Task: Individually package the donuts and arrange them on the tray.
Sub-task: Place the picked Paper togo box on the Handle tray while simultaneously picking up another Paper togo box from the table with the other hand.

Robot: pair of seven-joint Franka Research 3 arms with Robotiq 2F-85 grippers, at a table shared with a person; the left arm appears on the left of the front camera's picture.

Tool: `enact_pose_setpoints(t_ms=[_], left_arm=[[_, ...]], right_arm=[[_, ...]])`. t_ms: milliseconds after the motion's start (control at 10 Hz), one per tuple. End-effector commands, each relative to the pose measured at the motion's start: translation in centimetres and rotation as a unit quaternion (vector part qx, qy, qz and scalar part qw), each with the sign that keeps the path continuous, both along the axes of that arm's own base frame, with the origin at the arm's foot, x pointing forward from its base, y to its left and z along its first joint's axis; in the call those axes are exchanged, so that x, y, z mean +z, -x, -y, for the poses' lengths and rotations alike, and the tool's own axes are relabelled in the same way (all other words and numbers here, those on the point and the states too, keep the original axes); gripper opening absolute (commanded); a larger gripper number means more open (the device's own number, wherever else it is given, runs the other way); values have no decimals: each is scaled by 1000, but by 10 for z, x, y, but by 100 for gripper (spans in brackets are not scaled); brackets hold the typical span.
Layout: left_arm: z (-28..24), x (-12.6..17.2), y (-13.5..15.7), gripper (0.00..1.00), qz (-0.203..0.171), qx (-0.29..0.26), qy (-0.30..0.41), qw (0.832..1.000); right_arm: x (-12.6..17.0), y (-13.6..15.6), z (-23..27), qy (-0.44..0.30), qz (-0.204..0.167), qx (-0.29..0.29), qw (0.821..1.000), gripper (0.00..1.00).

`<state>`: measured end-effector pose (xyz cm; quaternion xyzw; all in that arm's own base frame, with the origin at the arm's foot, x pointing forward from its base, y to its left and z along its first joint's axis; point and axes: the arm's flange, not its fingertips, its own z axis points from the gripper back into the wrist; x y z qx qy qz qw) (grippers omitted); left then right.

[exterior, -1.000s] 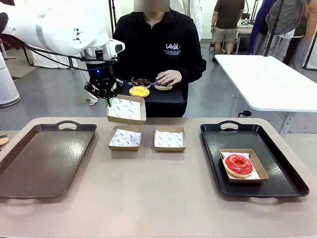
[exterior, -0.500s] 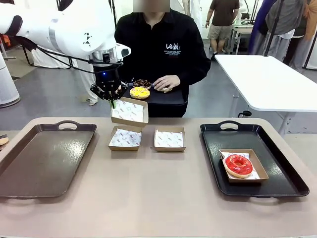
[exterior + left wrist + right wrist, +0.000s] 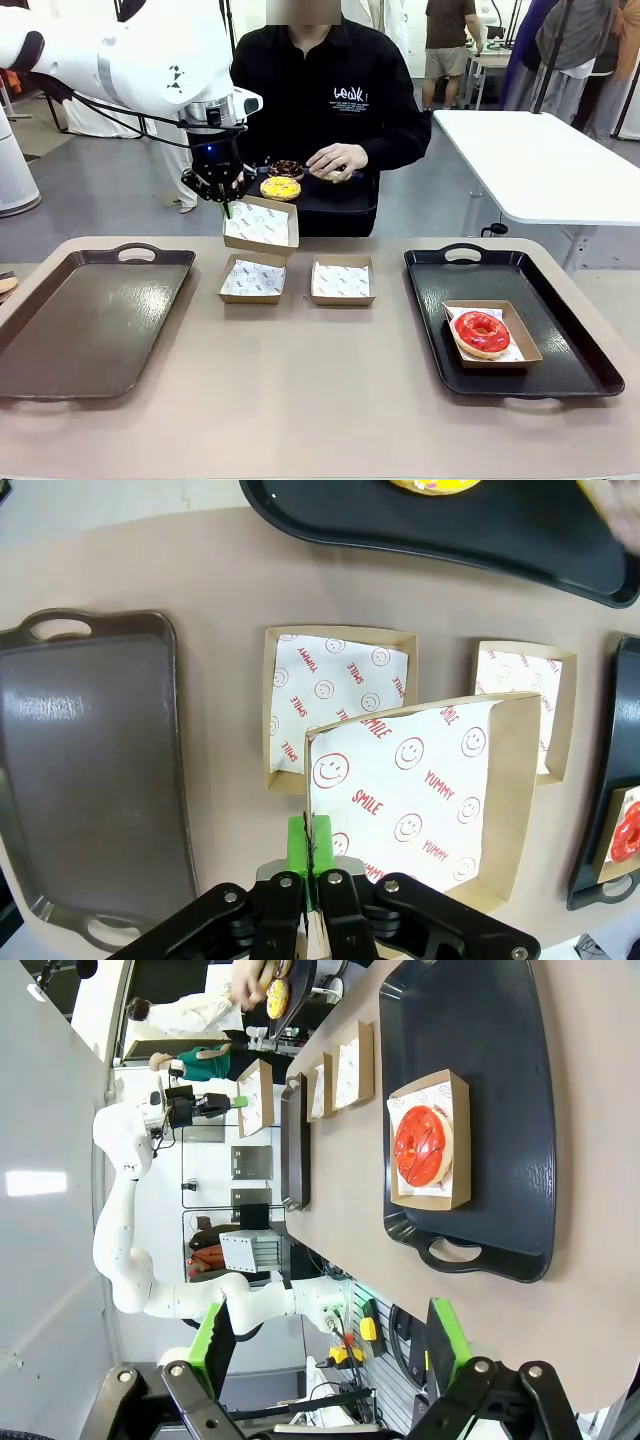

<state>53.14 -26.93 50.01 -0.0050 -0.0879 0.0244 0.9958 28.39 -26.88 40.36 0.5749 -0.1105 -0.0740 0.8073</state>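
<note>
Aloft, the left claw [image 3: 222, 205] pinches the rim of a shallow brown cardboard box [image 3: 262, 225] above the surface [image 3: 320, 400]; the right claw [image 3: 330, 1335] gapes empty. A glossy red ring donut [image 3: 482, 332] sits boxed on the black tray [image 3: 565, 372].

yel donut [image 3: 435, 486] cut by top edge | choc donut [image 3: 338, 178] half under pers. hand [image 3: 336, 158]

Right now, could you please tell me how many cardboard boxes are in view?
4: the lifted box in the left tool; two table boxes; the donut box on the right tray.
</note>
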Motion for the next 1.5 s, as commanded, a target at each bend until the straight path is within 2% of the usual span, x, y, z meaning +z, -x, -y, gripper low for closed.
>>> enact_pose_setpoints(t_ms=[0,1400], left_arm=[[1,1,2,0,1,7,1,1000],[1,1,2,0,1,7,1,1000]], right_arm=[[1,0,1,-1,0,-1,1000,100],[1,0,1,-1,0,-1,1000,100]])
